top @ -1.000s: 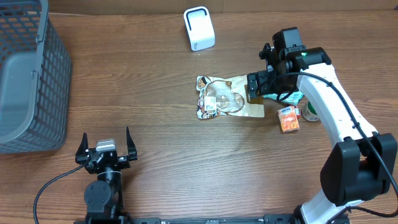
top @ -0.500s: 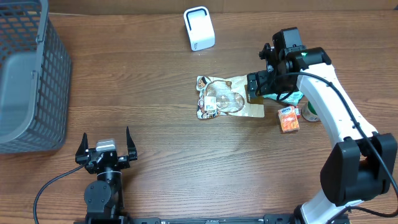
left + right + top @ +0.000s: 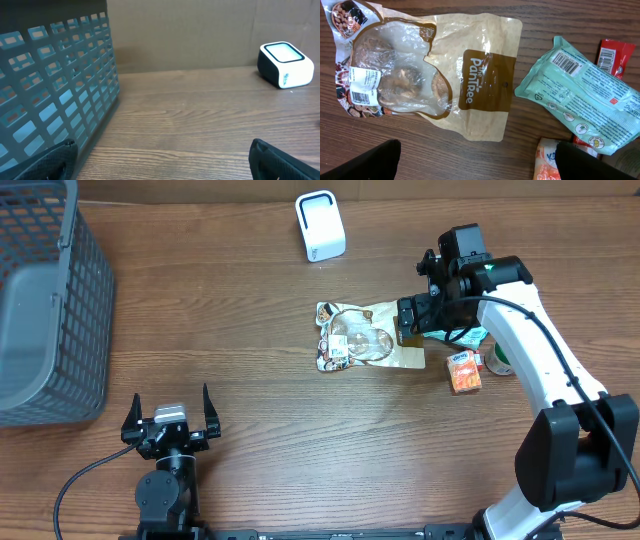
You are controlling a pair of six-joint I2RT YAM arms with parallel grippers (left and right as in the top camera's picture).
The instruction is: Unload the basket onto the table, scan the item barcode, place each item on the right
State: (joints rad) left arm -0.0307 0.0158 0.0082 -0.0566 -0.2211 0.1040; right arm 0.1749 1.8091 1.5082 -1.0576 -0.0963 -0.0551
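Brown-and-clear PanTree snack pouch (image 3: pixel 430 75) lies flat mid-table, just beside a mint packet (image 3: pixel 580 97). Right gripper (image 3: pixel 477 167) hovers over the pouch, jaws spread wide, gripping nothing. Left gripper (image 3: pixel 170 402), likewise wide and empty, sits at the near edge. White scanner (image 3: pixel 320 225) stands well apart.

**Much Lost to Edges and the Arm**

From overhead, the right arm (image 3: pixel 520 330) covered most of the green packet (image 3: pixel 479 336), and the basket (image 3: pixel 60 330) ran off the left edge. In the right wrist view the packet was cut by the right edge, the red wrapper (image 3: pixel 614 52) lay mostly beneath it, and the orange box (image 3: pixel 546 161) showed only a corner — its print unreadable. The right fingers (image 3: pixel 370 162) and left fingers (image 3: pixel 40 162) appeared only as dark blurs.
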